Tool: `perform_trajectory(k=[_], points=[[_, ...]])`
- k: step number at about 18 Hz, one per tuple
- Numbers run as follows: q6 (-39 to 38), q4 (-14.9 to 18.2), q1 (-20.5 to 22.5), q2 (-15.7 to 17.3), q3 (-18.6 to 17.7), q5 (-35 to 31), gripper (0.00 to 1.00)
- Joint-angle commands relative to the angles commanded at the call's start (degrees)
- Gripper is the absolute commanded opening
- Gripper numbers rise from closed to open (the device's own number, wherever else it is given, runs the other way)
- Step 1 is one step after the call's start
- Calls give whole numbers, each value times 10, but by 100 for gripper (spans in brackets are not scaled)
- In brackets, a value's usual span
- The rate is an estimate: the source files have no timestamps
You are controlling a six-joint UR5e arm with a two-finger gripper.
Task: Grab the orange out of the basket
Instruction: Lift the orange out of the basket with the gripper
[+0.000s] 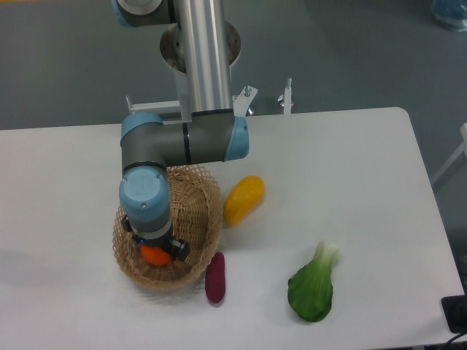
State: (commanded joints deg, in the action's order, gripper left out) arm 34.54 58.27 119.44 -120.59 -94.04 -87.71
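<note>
Reaching straight down into the basket (197, 211), the gripper (155, 252) sits right over the orange (155, 255), and only a small bright orange part of the fruit shows under the black gripper body. The fingers are spread, but whether they are pressed on the orange, I cannot tell, because the blue and grey wrist partly hides them from above. The orange lies inside the basket, in the part near the front edge of the table (350, 160).

The basket is oval, woven from tan wicker, with an open lattice rim. It stands toward the left side of the table, about midway between the front edge and the back edge. The table top is white, smooth and matt, with a rounded back right corner.

Just beside the basket on its right lies a yellow mango-like fruit (243, 199), long and smooth, a little tilted. A dark purple eggplant (214, 277), small and long, lies at the front right rim of the basket, touching it or nearly so. Further right, near the front edge, lies a bok choy (313, 286) with dark green leaves and a pale stem. The arm has a shiny silver tube and grey joints with light blue caps. No writing or label can be read anywhere.
</note>
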Motion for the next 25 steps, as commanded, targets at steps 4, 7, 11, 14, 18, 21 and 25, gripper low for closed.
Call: perform_trajectory(k=[4, 7, 11, 14, 18, 21, 25], points=[[3, 9, 0, 5, 18, 1, 55], [5, 12, 5, 17, 25, 3, 55], [10, 37, 39, 43, 24, 6, 55], [39, 38, 70, 65, 25, 4, 56], [65, 37, 110, 84, 29, 0, 56], [105, 38, 128, 85, 30, -14, 55], [144, 37, 168, 93, 30, -20, 55]])
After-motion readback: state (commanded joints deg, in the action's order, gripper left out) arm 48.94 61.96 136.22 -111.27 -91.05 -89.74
